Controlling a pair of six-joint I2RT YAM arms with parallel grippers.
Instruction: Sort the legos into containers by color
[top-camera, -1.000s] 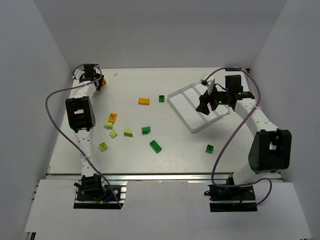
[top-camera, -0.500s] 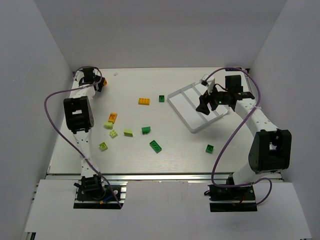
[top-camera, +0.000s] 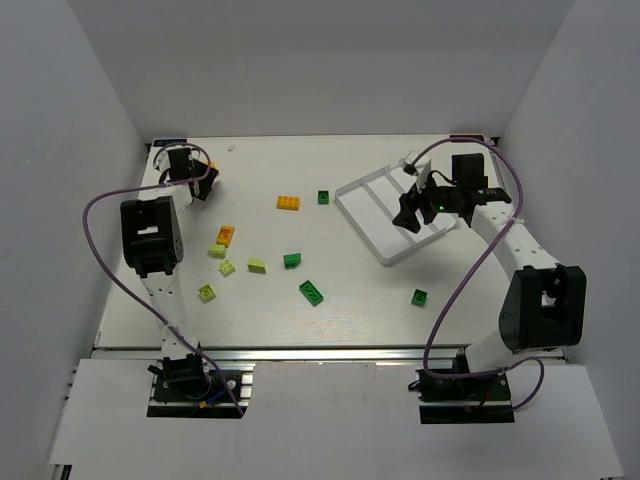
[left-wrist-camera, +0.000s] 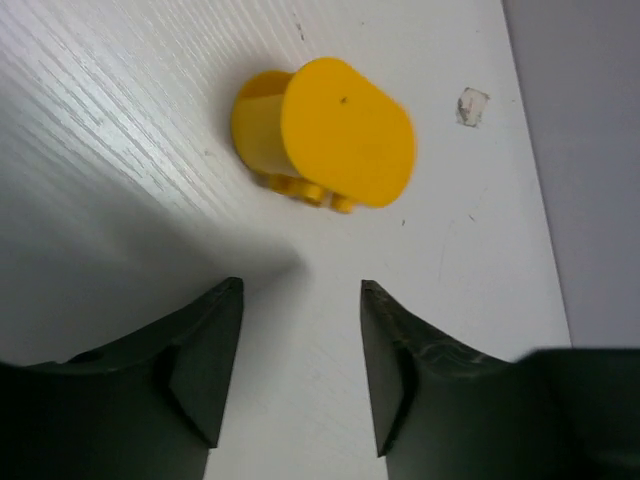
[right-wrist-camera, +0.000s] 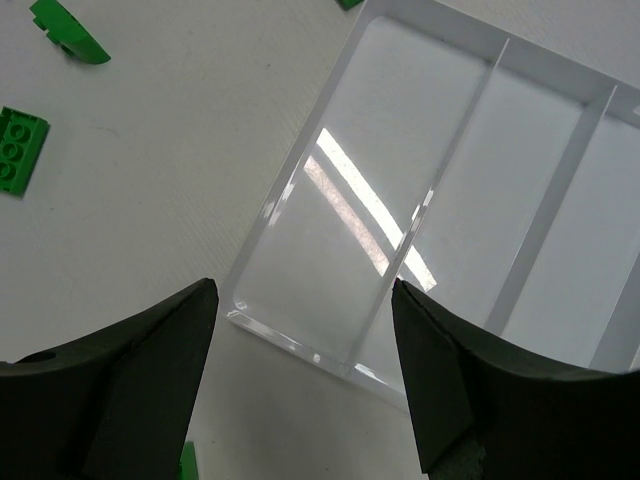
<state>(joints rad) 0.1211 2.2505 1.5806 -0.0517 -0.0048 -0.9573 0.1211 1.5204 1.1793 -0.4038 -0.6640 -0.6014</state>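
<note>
Legos (top-camera: 288, 203) in orange, dark green and pale yellow-green lie scattered over the left and middle of the desk (top-camera: 360, 310), studs mostly up. The round orange piece (left-wrist-camera: 325, 135) lies tipped on its side in the far left corner, its studs facing the left claw (left-wrist-camera: 300, 292). That claw's jaws stand apart just short of the piece, gripping nothing. The right claw (right-wrist-camera: 302, 292) hangs spread wide and holds nothing. It is above the white tray (right-wrist-camera: 300, 345), which sits askew on the right with three long parallel compartments.

The white table (top-camera: 350, 300) carries a white tray (top-camera: 362, 228); left of the tray lie an orange brick (top-camera: 288, 203), green bricks (top-camera: 312, 292) and yellow-green bricks (top-camera: 257, 265); one small green brick (top-camera: 420, 296) sits on the tray's near side
</note>
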